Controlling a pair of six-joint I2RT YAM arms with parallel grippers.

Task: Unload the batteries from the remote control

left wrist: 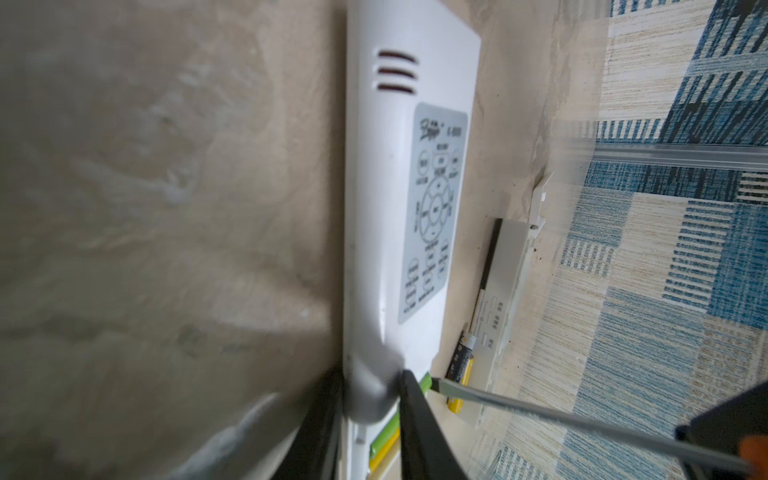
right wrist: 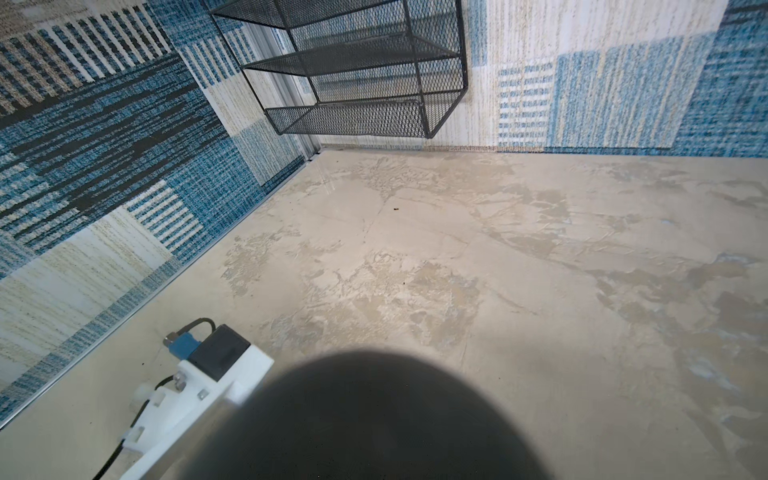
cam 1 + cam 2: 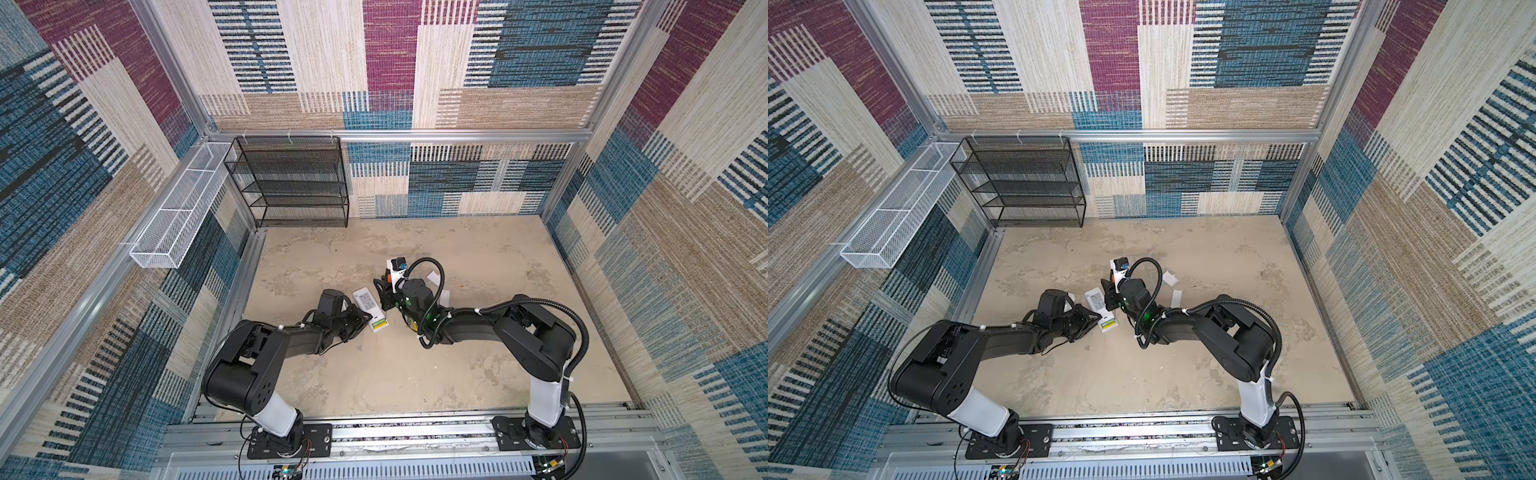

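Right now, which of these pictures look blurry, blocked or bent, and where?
Left wrist view: the remote control is sharp mid-frame but smears at its near end, and the screwdriver shaft is soft. Right wrist view: a dark unfocused blob blocks the bottom; the mesh shelf is crisp. Both top views: evenly lit, walls splayed by the wide lens.

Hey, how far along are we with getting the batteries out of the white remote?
Done: the remote control's compartment is open, and one dark-and-yellow battery lies loose on the table beside it. In hand: the left gripper clamps the remote control while the right gripper sets the screwdriver tip against a green battery. Left: that green battery and the yellow battery beside it, both in the compartment.
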